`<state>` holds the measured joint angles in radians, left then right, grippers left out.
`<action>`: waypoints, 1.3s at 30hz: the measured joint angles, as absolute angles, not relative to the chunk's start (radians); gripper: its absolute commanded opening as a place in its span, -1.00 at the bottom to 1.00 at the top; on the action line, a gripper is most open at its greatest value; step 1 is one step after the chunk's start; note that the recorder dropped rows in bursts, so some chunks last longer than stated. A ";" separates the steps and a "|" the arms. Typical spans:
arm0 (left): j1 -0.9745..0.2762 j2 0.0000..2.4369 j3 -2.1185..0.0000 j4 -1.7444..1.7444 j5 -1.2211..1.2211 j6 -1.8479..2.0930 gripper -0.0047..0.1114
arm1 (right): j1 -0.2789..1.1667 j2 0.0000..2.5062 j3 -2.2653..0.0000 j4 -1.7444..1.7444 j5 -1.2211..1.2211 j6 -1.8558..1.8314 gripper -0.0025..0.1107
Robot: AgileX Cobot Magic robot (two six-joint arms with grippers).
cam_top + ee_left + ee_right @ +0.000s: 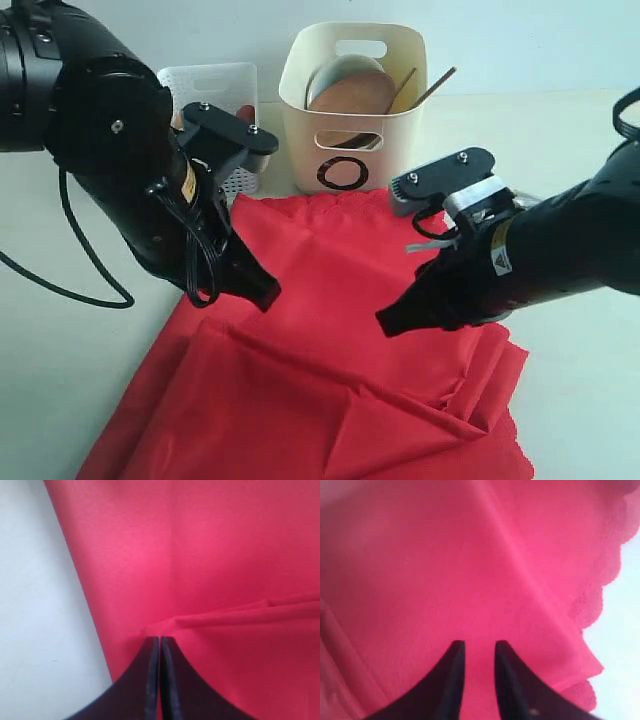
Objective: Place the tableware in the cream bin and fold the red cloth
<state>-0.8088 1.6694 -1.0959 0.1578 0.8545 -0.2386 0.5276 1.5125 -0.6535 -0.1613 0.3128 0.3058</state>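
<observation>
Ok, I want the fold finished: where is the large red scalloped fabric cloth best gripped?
Pinch the large red scalloped fabric cloth at its scalloped edge on the right, coming down from above with the right gripper: it lies thin and flat there, while the middle is ridged.

Red cloth (330, 290) matt woven fabric, creased; cream bin (405, 140) smooth plastic; round plate (350, 95) brown wood, matt

L fingers (137, 685) shut; R fingers (445, 685) apart.
</observation>
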 measured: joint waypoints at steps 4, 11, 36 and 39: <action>-0.809 1.669 -1.080 0.158 0.841 -0.280 -0.87 | 0.515 1.524 -0.814 -0.364 0.582 0.493 0.11; -0.809 1.629 -0.922 0.160 0.716 -0.284 -0.87 | 0.382 1.705 -0.925 -0.301 0.752 0.474 -0.05; -0.809 1.608 -0.865 0.164 0.653 -0.284 -0.87 | 0.243 1.960 -1.062 0.157 0.903 -0.120 -0.96; -0.809 1.608 -0.865 0.164 0.651 -0.284 -0.87 | 0.243 1.933 -1.078 0.143 0.958 -0.117 -0.96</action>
<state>-0.8088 1.6083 -0.8655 0.1643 0.6507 -0.2840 0.2429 1.9326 -1.0779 0.1430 0.9578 -0.1167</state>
